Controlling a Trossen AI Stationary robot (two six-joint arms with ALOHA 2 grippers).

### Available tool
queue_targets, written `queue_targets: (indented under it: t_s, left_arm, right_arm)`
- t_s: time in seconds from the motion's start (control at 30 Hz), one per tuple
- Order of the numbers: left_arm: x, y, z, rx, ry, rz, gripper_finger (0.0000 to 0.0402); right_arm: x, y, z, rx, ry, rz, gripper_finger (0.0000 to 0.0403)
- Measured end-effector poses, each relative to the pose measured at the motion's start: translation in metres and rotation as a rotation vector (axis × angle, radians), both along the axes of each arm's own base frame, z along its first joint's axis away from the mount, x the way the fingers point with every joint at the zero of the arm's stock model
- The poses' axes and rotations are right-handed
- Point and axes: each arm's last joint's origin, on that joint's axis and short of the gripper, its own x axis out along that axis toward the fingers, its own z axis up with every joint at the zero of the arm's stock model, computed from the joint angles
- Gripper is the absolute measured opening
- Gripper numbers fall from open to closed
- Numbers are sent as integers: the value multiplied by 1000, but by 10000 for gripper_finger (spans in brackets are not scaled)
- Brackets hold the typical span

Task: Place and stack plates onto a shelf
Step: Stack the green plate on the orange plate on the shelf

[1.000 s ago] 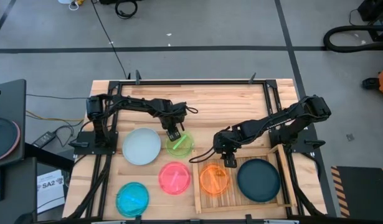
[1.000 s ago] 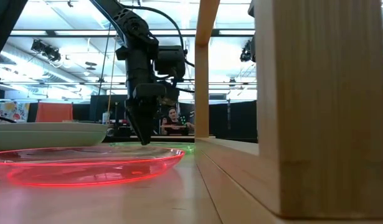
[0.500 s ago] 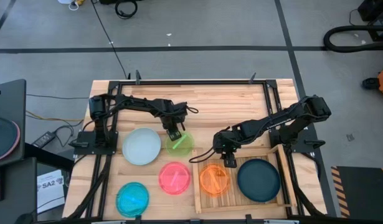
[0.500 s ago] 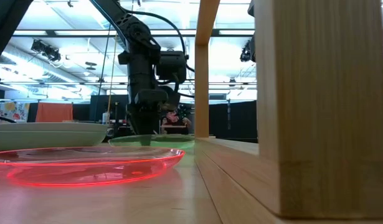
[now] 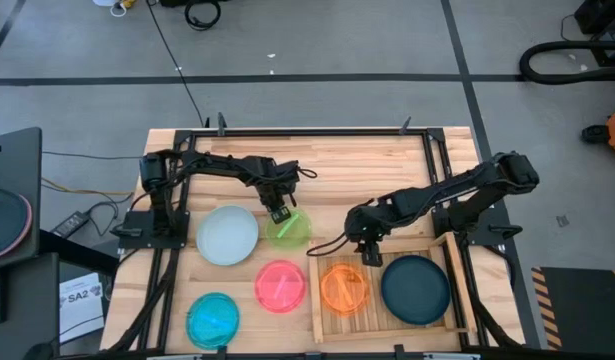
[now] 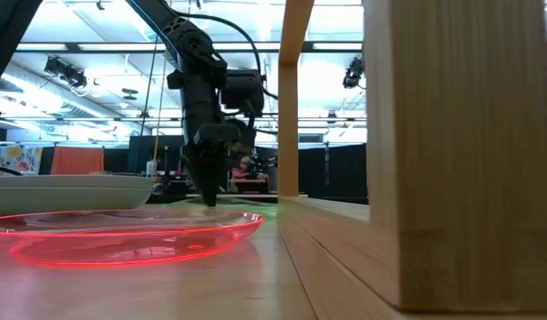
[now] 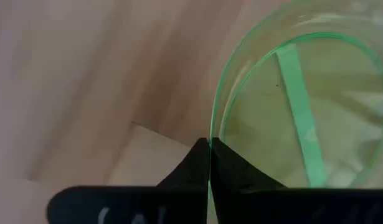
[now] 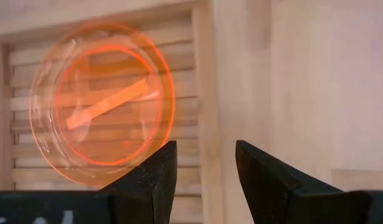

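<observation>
1. We see the left gripper (image 5: 279, 212) lowered onto the far rim of the small translucent yellow-green plate (image 5: 288, 231); in the left wrist view its two dark fingers (image 7: 235, 177) are pressed together with the plate's thin green edge (image 7: 211, 124) pinched between them, so it is clenched on that plate.
2. In the low view the same gripper (image 6: 207, 191) points straight down, its tips at the plate's edge close to the plank tabletop (image 5: 327, 160).
3. Just beside this gripper lies the large pale mint plate (image 5: 227, 235), flat on the tabletop, next to the yellow-green one.
4. Nearer the front edge than the gripper lie the translucent pink plate (image 5: 280, 285) and the translucent cyan plate (image 5: 212, 319), both flat on the planks.
5. The right gripper (image 5: 371, 253) hangs above the far rim of the light wooden slatted shelf (image 5: 391, 320), its fingers (image 8: 155, 174) spread apart and holding nothing.
6. Just ahead of those parted fingers, the translucent orange plate (image 5: 344, 287) rests flat on the slats in the shelf's left half.
7. Beside it, filling the shelf's right half, sits the large dark teal plate (image 5: 415, 289).
</observation>
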Motion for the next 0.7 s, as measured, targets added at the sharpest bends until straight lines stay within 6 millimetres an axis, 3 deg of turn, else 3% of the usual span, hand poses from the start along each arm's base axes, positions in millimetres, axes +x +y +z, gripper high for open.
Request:
queue_targets:
  t_s: [0.23,0.43,0.7]
  left_arm:
    - [-5,5,28,97,-78,31,5]
    - [-10,8,56,208,-167,68,4]
    - [-12,13,94,456,-329,205,3]
  right_arm:
    - [-22,-21,39,-117,-145,-120,169]
    - [-38,-45,66,-304,-280,-327,170]
    - [-41,-73,89,-548,-468,-661,170]
